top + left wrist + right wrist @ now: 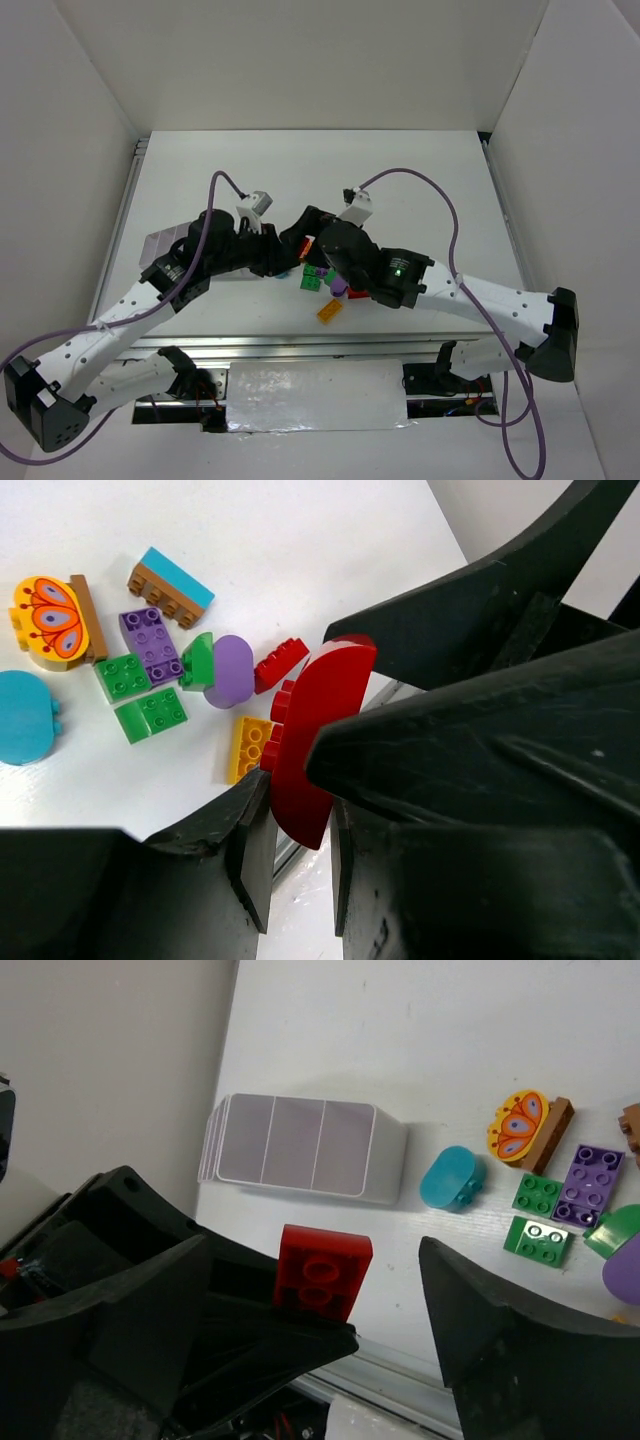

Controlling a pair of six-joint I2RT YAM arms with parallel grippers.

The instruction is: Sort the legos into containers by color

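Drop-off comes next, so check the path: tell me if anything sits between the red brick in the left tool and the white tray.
Nothing visible does. In the right wrist view only bare table shows between the red brick, shut in the left tool, and the white tray; the loose bricks lie off to one side.

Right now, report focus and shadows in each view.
Left wrist: left end effector looms near-black with little detail, red brick crisp. Right wrist: tray casts a soft shadow. Top external: even light, arms hide several bricks.
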